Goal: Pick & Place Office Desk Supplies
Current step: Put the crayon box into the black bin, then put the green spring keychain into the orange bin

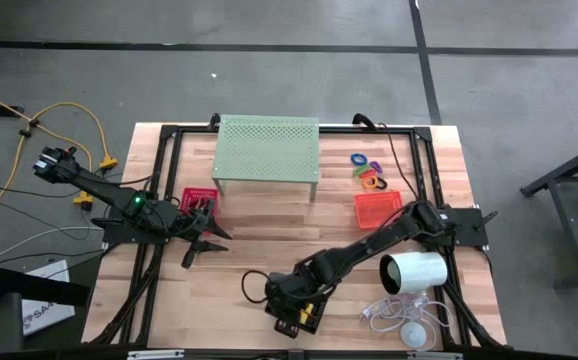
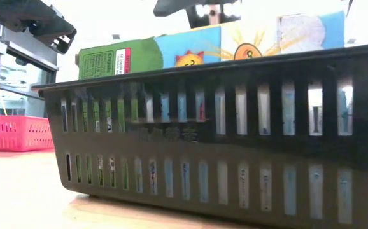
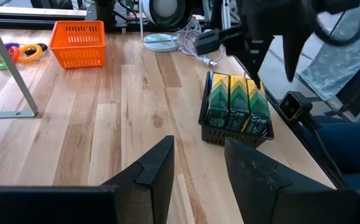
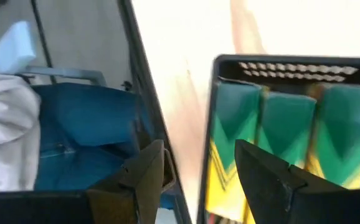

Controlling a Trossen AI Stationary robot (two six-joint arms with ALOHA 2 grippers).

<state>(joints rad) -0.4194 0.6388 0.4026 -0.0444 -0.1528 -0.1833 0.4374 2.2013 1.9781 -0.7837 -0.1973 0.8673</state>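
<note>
A black slotted tray (image 3: 236, 127) holding three green-and-yellow boxes (image 3: 237, 102) sits near the table's near edge, also seen in the high view (image 1: 294, 318) and close up in the low view (image 2: 235, 146). My right gripper (image 4: 195, 180) hovers open just above the tray's wall (image 4: 292, 65); from the left wrist view its fingers (image 3: 255, 53) point down and stand clear of the boxes. My left gripper (image 3: 198, 174) waits open over bare wood, next to the pink-red tray (image 1: 197, 198). An orange tray (image 1: 377, 208) and coloured rings (image 1: 369, 172) lie toward the far right.
The pale green perforated stand (image 1: 267, 150) stands at the table's far middle, its leg (image 3: 12, 74) showing in the left wrist view. A white cylinder (image 1: 414, 272) with white cable (image 1: 394, 312) lies right of the black tray. Bare wood lies between the two arms.
</note>
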